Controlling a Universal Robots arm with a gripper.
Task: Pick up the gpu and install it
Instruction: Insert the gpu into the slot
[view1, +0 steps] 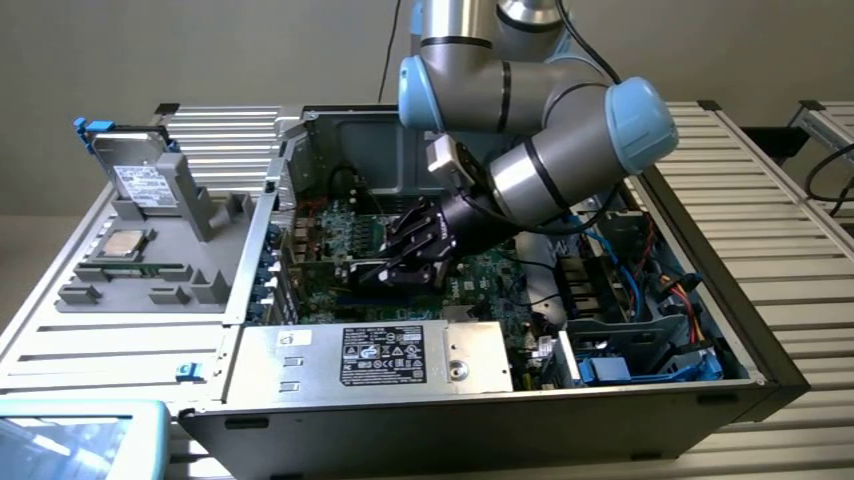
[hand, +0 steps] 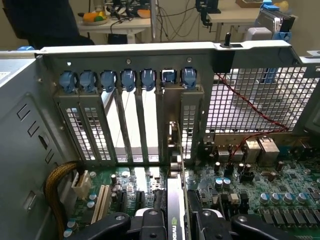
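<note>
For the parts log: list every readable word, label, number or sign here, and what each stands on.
On the gpu: a small logo mark on its upper edge, no word readable.
On the power supply label: printed lines and symbols, too small to read.
On the hard drive label: print too small to read.
Nothing can be quoted as it reads.

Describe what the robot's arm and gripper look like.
The arm is built of silver-grey cylinders with rounded light-blue joint caps and black rings. A thin black cable runs beside its upper section. The gripper is black, with thick rounded fingers.
</note>
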